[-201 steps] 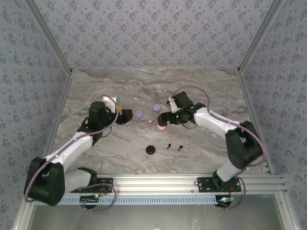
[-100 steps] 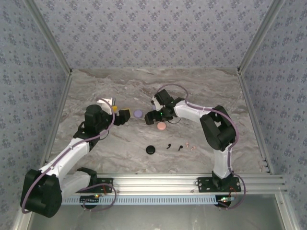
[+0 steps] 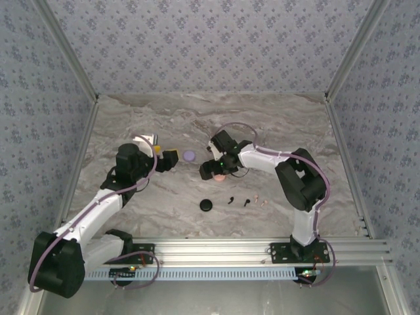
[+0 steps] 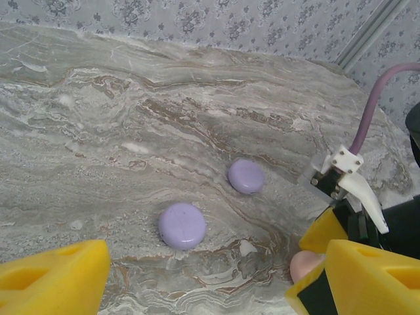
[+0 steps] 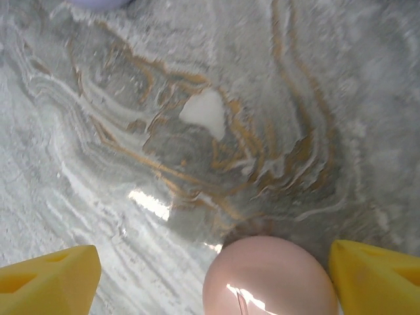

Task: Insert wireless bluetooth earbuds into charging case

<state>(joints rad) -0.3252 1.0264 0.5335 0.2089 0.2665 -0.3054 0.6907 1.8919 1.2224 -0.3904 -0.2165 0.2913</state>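
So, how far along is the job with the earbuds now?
Nothing looks done: the earbuds lie loose on the table. In hand: the open right gripper straddles the pink case. Left to do: grip it, open it, insert the buds.

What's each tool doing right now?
Left tool: open, holding nothing.
Right tool: open, straddling the pink case, not gripping.

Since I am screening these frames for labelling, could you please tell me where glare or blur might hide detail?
Right wrist view: close and soft, with a bright glare patch on the marble table and a highlight on the pink case. Left wrist view: the nearer lilac disc is crisp and evenly lit. Top external view: even light, but the earbuds are mere specks.
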